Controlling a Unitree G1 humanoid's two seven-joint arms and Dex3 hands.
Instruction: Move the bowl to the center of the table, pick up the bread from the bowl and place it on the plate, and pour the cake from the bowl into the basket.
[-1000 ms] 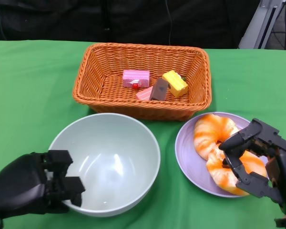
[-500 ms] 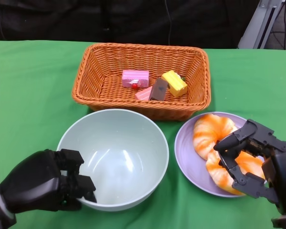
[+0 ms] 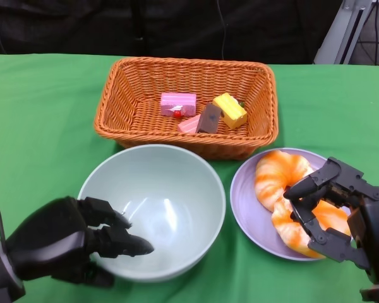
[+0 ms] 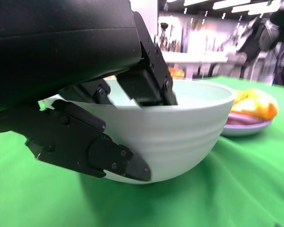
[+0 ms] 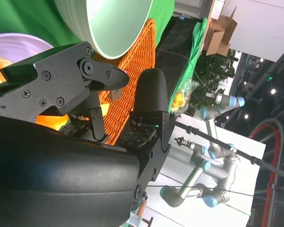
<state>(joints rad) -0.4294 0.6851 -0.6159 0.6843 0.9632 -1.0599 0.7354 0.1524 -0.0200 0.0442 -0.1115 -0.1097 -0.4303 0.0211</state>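
The pale green bowl (image 3: 161,202) stands on the green cloth, in front of the basket, and looks empty. My left hand (image 3: 66,243) is at its near-left rim, fingers spread over the rim and pointing into the bowl. In the left wrist view the bowl (image 4: 184,127) stands between the fingers (image 4: 144,82) and the thumb below. Orange bread (image 3: 275,173) lies on the purple plate (image 3: 245,214). My right hand (image 3: 331,211) hovers over the bread, fingers apart, holding nothing. Pink (image 3: 178,102), yellow (image 3: 230,110) and brown (image 3: 210,118) cake pieces lie in the wicker basket (image 3: 183,63).
The basket stands directly behind the bowl and plate, close to both. Bowl and plate nearly touch. The green cloth (image 3: 38,126) stretches out to the left and far right. The right wrist view shows the bowl (image 5: 113,23) and basket (image 5: 142,61) beyond the fingers.
The bowl slid to the right and a little away from me with my left hand, then stopped. The left fingers have now spread wider at the rim. The right hand barely moved.
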